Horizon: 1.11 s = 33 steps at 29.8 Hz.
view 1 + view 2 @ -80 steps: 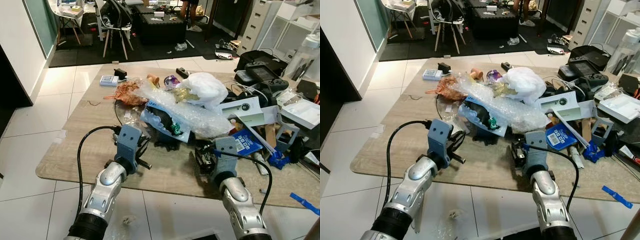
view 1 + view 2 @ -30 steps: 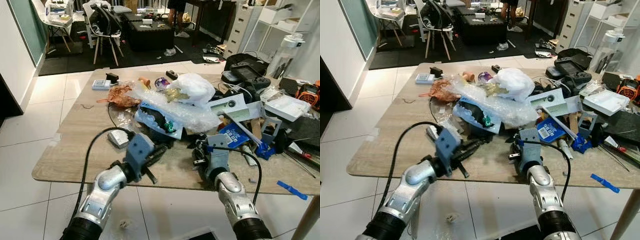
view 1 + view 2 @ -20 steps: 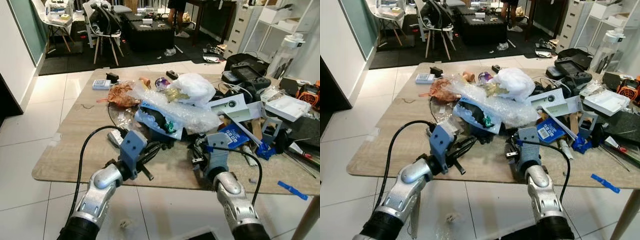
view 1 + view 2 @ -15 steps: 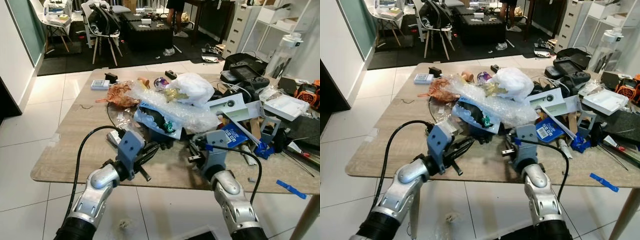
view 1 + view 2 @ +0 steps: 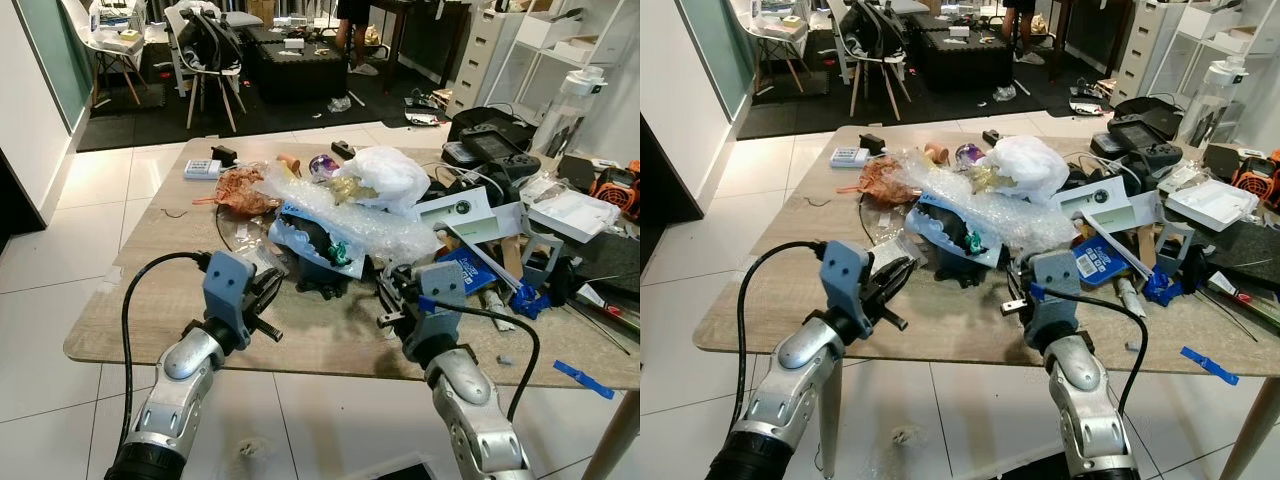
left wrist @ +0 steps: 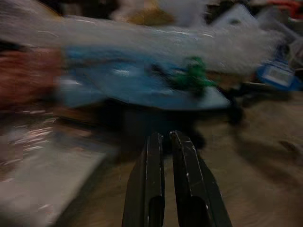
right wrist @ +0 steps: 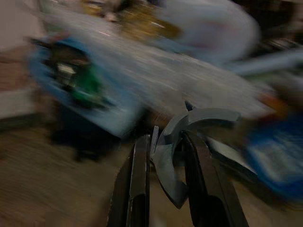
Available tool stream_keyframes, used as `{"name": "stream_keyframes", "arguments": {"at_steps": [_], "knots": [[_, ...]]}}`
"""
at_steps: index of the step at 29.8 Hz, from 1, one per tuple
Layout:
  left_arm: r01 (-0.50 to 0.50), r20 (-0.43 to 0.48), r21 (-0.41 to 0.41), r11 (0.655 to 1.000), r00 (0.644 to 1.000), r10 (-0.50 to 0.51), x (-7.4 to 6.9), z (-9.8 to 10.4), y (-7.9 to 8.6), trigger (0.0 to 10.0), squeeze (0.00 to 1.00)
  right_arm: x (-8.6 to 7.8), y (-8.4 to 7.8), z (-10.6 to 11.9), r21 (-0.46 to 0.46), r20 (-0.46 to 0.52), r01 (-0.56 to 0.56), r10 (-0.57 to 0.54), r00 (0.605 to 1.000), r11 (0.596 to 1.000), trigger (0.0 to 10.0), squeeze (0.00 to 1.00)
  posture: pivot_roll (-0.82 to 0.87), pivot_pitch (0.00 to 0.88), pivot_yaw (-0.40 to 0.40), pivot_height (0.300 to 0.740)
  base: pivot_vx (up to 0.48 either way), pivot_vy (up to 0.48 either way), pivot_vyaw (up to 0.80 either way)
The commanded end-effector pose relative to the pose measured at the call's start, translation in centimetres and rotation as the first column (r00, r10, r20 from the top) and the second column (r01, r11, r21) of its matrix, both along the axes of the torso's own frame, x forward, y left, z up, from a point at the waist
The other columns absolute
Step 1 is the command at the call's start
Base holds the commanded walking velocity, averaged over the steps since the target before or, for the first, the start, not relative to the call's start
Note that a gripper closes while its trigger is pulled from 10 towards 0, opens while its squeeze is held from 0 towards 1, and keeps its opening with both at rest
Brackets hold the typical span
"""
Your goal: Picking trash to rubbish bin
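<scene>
Left eye view: both silver arms reach forward over the near edge of a wooden table (image 5: 150, 250) heaped with clutter. The left arm rises from below at a slant, its blue wrist block near the near-left part of the table, and the left gripper (image 5: 268, 290) points toward the pile at the table's middle. In the left wrist view its two black fingers (image 6: 156, 184) lie almost together with only a thin slit between them and nothing in it, hovering low over the wood just short of a clear flat packet (image 5: 262, 258).

The right arm comes up from the near edge toward the middle, forearm nearly upright, elbow low. The right gripper (image 7: 165, 156) sits at the foot of the pile. In the right wrist view its fingers stand a little apart on either side of a curved grey plastic piece (image 7: 189, 127); that view is blurred, and whether the pads actually press it cannot be told.

The trash lies at the table's centre: a sheet of bubble wrap (image 5: 370, 225) draped over a blue package (image 5: 300, 240) with a small green object (image 5: 340, 255) on it, and a white plastic bag (image 5: 395, 172) on top toward the far side. A crumpled orange-brown wrapper (image 5: 243, 188) lies toward the far-left corner. The right side of the table holds boxes and gear, including a blue labelled box (image 5: 470, 270).
</scene>
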<state>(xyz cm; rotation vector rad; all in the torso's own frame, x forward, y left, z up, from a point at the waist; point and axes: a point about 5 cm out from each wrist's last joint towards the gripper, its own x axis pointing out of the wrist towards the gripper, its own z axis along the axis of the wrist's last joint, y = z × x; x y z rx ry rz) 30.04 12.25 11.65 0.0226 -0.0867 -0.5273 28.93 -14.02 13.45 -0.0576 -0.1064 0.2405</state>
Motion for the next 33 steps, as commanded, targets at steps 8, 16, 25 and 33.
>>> {"name": "stream_keyframes", "arguments": {"at_steps": [8,16,25,33], "knots": [[-0.039,0.032,-0.079,0.996,0.999,0.042,0.0,0.9,-1.1,10.0,0.00,-0.2,0.5,0.1,-0.019,-0.002,-0.007,0.007,1.000,1.000,10.0,0.00,-0.12,0.069,-0.009,0.740,0.000,0.000,-0.80],[-0.085,0.055,-0.067,0.994,0.995,0.088,0.3,1.3,-1.0,10.0,0.00,-0.1,0.5,0.2,-0.038,0.003,-0.001,0.001,1.000,0.999,10.0,0.00,-0.12,0.069,-0.006,0.740,0.000,0.000,-0.80],[0.001,0.029,-0.050,0.999,1.000,0.000,0.1,1.0,-2.2,10.0,0.00,0.1,-0.3,-0.5,-0.047,-0.017,0.046,-0.047,0.999,0.998,10.0,0.00,-0.12,0.062,0.000,0.740,0.000,0.000,-0.80],[-0.023,0.033,-0.025,0.999,0.999,0.024,0.6,1.0,-1.9,10.0,0.00,0.2,-0.3,-0.6,-0.055,-0.020,0.048,-0.049,0.999,0.997,10.0,0.00,-0.12,0.061,-0.003,0.740,0.000,0.000,-0.80]]}}
